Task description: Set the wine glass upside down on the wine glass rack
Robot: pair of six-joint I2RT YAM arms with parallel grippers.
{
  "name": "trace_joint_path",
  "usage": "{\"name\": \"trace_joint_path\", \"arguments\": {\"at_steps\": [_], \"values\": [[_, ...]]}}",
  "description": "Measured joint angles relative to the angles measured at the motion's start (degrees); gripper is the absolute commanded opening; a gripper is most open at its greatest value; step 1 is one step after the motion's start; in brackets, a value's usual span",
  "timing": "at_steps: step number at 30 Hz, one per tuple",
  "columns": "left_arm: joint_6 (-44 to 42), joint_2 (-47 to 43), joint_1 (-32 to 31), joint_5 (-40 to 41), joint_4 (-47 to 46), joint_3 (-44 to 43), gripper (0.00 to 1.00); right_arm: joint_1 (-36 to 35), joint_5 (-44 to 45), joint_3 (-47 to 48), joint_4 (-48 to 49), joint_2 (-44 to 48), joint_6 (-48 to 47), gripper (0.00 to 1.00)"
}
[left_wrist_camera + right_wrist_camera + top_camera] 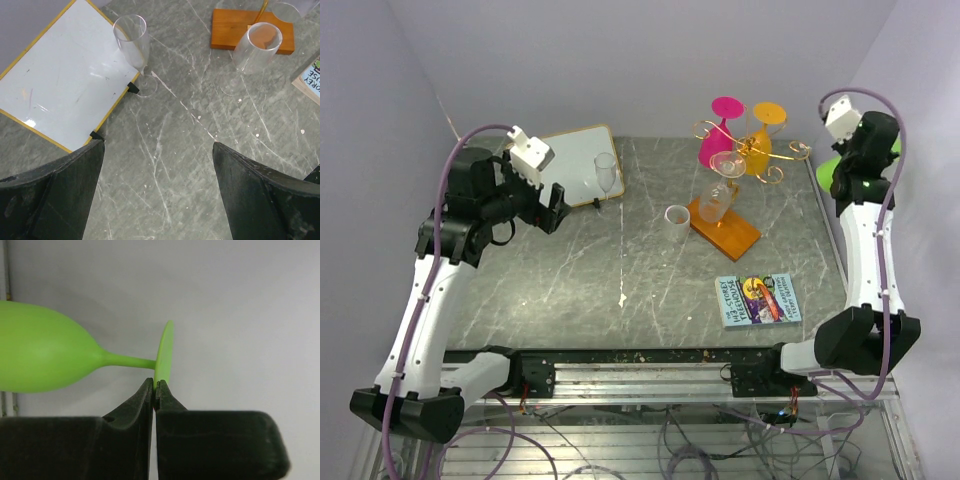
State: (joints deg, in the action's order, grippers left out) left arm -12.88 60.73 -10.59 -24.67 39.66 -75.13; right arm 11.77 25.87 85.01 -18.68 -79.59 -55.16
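Note:
My right gripper (156, 384) is shut on the foot rim of a green wine glass (40, 360), which lies sideways with its bowl to the left. In the top view it (828, 172) sits beside my right gripper (855, 165), raised at the table's far right edge, right of the rack. The gold wire rack (750, 150) stands on an orange base (725, 228). Pink (725, 125), orange (760, 140) and clear (725, 165) glasses hang upside down on it. My left gripper (159, 145) is open and empty above bare table, near a whiteboard (60, 80).
A clear flute (606, 172) stands by the whiteboard (575, 160) and shows in the left wrist view (132, 42). A clear glass (677, 217) stands left of the orange base. A colourful book (758, 299) lies front right. Another clear glass (257, 47) is beside the base (235, 32).

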Motion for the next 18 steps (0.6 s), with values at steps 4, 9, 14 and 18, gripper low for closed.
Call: {"name": "trace_joint_path", "arguments": {"at_steps": [4, 9, 14, 18], "values": [[0.0, -0.7, 0.0, 0.0, 0.0, 0.1, 1.00, -2.0, -3.8, -3.8, 2.2, 0.8, -6.1, 0.00], [-0.2, -1.6, 0.0, 0.0, 0.0, 0.3, 1.00, -2.9, -10.6, -3.0, 2.1, 0.9, -9.8, 0.00], [-0.4, -2.4, 0.2, 0.0, 0.0, 0.6, 0.99, -3.0, -17.6, 2.3, -0.1, 0.4, -12.2, 0.00], [-0.7, -2.4, 0.3, 0.0, 0.1, 0.6, 0.99, -3.4, -21.6, 5.4, -0.6, -0.3, -14.1, 0.00]]}}
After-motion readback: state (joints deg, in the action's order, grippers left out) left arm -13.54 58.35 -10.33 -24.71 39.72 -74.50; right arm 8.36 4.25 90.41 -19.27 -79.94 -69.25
